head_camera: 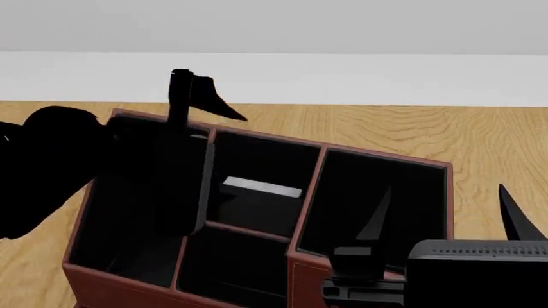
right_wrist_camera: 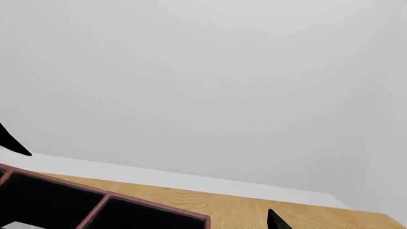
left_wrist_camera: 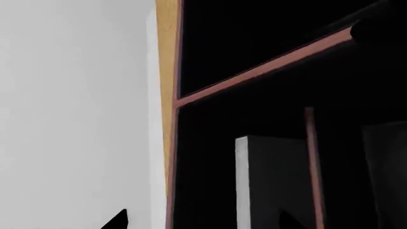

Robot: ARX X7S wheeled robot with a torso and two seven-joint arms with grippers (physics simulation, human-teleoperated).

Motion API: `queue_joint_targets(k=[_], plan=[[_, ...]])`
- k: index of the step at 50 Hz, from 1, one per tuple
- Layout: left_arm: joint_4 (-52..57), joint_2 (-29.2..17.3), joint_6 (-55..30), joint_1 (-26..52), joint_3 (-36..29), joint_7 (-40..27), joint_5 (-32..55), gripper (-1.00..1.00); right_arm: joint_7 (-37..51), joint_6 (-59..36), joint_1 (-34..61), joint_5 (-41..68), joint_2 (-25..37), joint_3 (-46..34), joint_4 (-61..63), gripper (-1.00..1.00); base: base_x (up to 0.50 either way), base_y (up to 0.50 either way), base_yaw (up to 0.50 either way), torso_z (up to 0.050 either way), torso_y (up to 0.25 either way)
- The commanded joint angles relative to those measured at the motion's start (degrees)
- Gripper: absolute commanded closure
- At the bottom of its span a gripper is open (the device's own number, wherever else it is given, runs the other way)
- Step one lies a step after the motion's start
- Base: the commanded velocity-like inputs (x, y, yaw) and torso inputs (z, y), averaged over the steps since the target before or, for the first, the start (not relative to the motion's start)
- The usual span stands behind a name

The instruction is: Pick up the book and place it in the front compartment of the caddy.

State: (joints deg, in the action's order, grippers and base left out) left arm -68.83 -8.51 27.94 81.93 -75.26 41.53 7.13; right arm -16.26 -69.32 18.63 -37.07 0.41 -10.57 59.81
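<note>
Book [head_camera: 261,187] already seen inside caddy [head_camera: 308,192], middle far section, white page edge up. Placing looks done, retreat judged next. Left gripper [head_camera: 201,96] spread above far-left rim; right gripper [head_camera: 445,224] spread, nothing pinched.

Red-brown caddy [head_camera: 291,256] with black divided interior on wood, book [head_camera: 261,187] upright in a middle compartment

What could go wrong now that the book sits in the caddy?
The left gripper is open, but its arm lies across the caddy; pulling away could snag a divider. The book stands in a middle section, possibly not the front one. The right gripper hovers close to the caddy's rim.
</note>
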Motion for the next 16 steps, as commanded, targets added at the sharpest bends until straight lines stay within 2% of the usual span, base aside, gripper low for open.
queue_joint_targets(k=[1,8,12,13,16], plan=[[13.71,-5.86,-7.77,-0.48,1.28,-0.78,1.19,-1.0,0.3,-0.5,0.5,0.05,0.1,-0.68,-0.01,-1.0,0.0,0.0,0.0,0.0,0.0],[37.65,-14.55,-20.43,-1.93,4.93,-3.95,7.46,-1.0,-0.07,-0.55,0.71,-0.39,-0.04,-0.56,0.0,-1.0,0.0,0.0,0.0,0.0,0.0],[52.11,-19.27,-29.89,-3.73,7.42,-9.71,11.6,-1.0,-0.16,-1.07,1.24,-0.59,0.04,-1.12,0.03,-1.0,0.0,0.0,0.0,0.0,0.0],[57.47,-20.89,-33.73,-4.01,8.07,-13.65,11.3,-1.0,-0.65,-1.22,1.48,-1.19,-0.03,-1.22,0.07,-1.0,0.0,0.0,0.0,0.0,0.0],[68.49,-24.3,-39.27,-6.42,13.06,-19.03,19.93,-1.0,-1.76,-1.41,1.95,-2.43,-0.25,-1.11,0.13,-1.0,0.0,0.0,0.0,0.0,0.0]])
